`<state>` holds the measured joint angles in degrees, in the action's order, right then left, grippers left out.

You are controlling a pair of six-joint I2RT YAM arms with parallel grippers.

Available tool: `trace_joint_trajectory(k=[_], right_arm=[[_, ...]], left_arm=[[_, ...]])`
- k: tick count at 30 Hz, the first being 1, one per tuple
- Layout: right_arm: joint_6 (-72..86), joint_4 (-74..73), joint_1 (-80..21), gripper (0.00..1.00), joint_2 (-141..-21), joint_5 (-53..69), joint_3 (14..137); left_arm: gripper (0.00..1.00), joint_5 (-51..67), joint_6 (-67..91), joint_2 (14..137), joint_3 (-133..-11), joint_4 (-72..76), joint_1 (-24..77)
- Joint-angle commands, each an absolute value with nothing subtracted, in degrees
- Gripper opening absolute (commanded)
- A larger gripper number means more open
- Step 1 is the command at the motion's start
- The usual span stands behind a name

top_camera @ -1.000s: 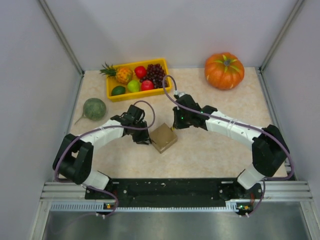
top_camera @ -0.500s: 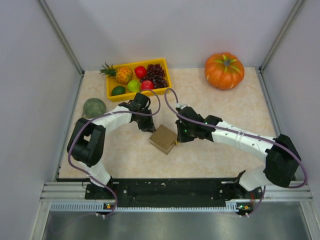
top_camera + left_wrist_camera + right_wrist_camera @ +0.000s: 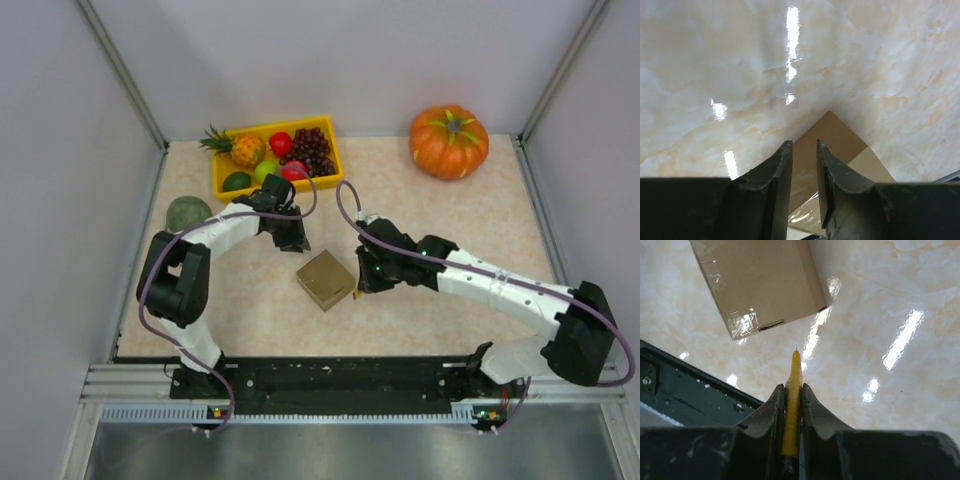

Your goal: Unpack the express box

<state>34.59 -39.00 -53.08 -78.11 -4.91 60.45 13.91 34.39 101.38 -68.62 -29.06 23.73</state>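
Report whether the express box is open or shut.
Shut. The express box lies flat with its flap down, and the right wrist view shows clear tape over its closed end seam.

Bright, even light; glare streaks on table (image 3: 900,342).

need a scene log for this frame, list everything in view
express box: one, brown, table centre
tray: one, yellow, far left
fruit: six pieces, red, green, purple, orange, in the tray
pumpkin: one, orange, far right
melon: one, green, left edge
table: one, beige marble pattern
yellow tool: one, clamped in the right gripper
left gripper: one, dark, slightly open, empty, by a box corner
right gripper: one, dark, shut on the tool, right of the box
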Motion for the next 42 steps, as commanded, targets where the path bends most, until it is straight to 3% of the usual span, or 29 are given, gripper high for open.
trace_joint_trajectory(k=[1,8,13,18,24,30,42], right_arm=[[31.1,-41.2,-53.3,0.0,-70.0,-2.4,63.5],[24.3,-35.4,-53.3,0.0,-65.2,-1.3,62.0],[22.8,-29.2,-54.8,0.0,-67.1,-1.1,62.0],[17.2,-18.7,-60.4,0.0,-67.6,-10.5,58.6],[15.8,-13.2,-61.3,0.0,-70.5,-10.2,56.5],[15.2,-11.6,-62.1,0.0,-71.5,-10.6,55.6],[16.4,-12.5,-64.3,0.0,-77.3,-13.5,58.3]], left_arm=[[0.37,12.7,32.6,93.0,-69.1,-32.1,21.9],[0.6,12.8,34.0,85.7,-61.8,-35.9,21.9],[0.66,17.6,35.8,81.8,-57.2,-33.5,22.1],[0.73,21.9,37.3,80.9,-53.2,-28.1,23.2],[0.73,22.5,37.8,85.3,-53.7,-25.7,23.8],[0.58,21.4,37.4,89.6,-55.5,-23.4,23.8],[0.53,19.4,33.1,93.9,-58.2,-23.0,23.8]])
